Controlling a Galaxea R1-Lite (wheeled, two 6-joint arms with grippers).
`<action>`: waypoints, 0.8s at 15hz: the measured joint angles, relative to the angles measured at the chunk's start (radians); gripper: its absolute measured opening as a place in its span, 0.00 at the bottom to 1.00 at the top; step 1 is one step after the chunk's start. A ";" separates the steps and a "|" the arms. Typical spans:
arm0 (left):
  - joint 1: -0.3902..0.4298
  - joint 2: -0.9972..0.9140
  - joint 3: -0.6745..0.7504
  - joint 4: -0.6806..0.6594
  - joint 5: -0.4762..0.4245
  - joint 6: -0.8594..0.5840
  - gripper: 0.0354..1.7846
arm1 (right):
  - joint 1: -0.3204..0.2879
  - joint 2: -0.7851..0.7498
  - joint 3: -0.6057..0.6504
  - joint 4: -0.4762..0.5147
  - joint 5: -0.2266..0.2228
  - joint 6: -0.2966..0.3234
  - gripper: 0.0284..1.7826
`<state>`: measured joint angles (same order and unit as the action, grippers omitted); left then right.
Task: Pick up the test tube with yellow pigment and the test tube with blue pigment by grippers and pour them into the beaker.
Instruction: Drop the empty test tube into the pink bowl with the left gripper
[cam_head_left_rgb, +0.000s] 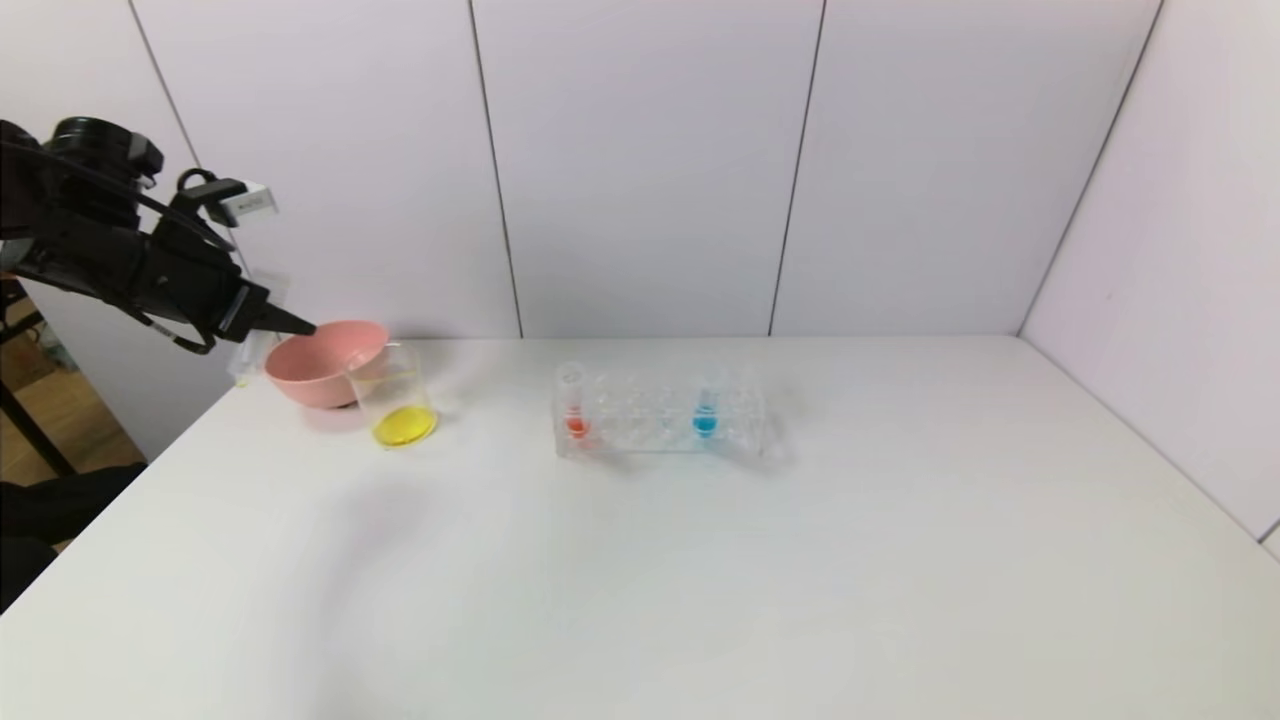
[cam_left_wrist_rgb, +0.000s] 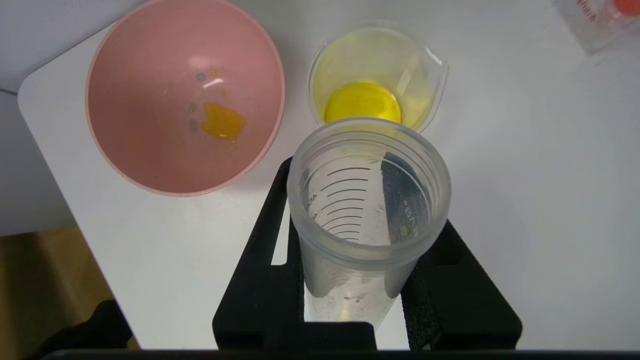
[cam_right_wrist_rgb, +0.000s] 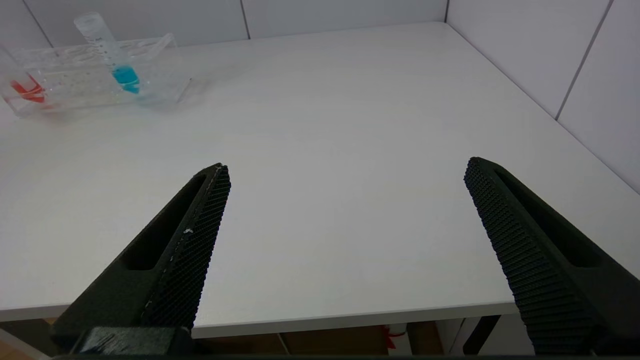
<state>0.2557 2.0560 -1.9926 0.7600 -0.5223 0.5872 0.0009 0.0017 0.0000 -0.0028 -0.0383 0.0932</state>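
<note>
Left gripper up at the far left corner of the bench, fingers pinching the test tube with yellow pigment, mouth turned toward the wrist camera. Tube looking drained, only a speck of yellow near its bottom; likely held high and clear because the pour is done. Proof just below: beaker with a yellow pool in its base, standing just beside the pink bowl, nearly touching it. Orange-yellow smear and a few droplets inside that bowl too.

Over in the middle, clear rack upright, holding the test tube with blue pigment toward its right end and a red-orange tube at its left end. Blue untouched, so probably next in line.

Right gripper low at the near right edge of the bench, fingers spread wide, nothing between them; parked, pointing roughly toward the rack, well apart from it.

White bench, matte. Pale panelled walls with dark seams at back and right. Wooden floor glimpsed past the left edge.
</note>
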 joint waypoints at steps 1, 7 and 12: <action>0.022 -0.001 0.000 -0.035 -0.074 -0.031 0.29 | 0.000 0.000 0.000 0.000 0.000 0.000 0.96; 0.067 0.066 0.010 -0.360 -0.234 -0.182 0.29 | 0.000 0.000 0.000 0.000 0.000 0.000 0.96; 0.068 0.179 0.034 -0.672 -0.237 -0.270 0.29 | 0.000 0.000 0.000 0.000 0.000 0.000 0.96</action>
<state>0.3240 2.2345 -1.9589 0.0879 -0.7589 0.3168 0.0009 0.0017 0.0000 -0.0028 -0.0383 0.0928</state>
